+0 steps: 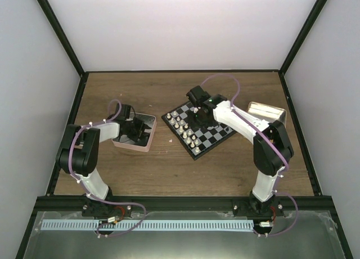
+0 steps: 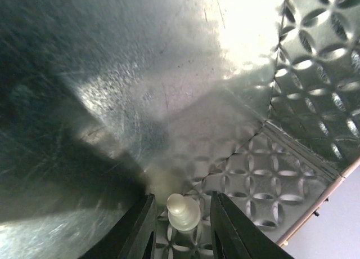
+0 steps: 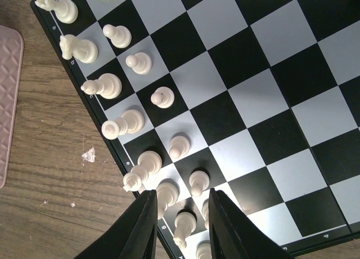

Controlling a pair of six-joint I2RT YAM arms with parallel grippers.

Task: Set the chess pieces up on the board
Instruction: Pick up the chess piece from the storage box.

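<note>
My left gripper point(image 1: 136, 129) reaches down into the pink tray point(image 1: 147, 145). In the left wrist view, a cream-white pawn point(image 2: 183, 214) lies at the tray's silvery embossed side wall, between the fingers of my left gripper point(image 2: 183, 196). The jaws are open, with a gap on each side of the pawn. The board point(image 1: 217, 134) lies at an angle right of centre, with two rows of white pieces point(image 1: 183, 126) along its left side. My right gripper point(image 1: 197, 114) hovers open over that side. Seen from its wrist, my right gripper point(image 3: 181, 192) has standing white pieces point(image 3: 185, 228) below its jaws.
A tan box with a silvery inside point(image 1: 267, 111) stands just right of the board. The pink tray's edge point(image 3: 7, 101) shows left of the board point(image 3: 270, 73) across bare wood. Black frame rails and white walls enclose the table.
</note>
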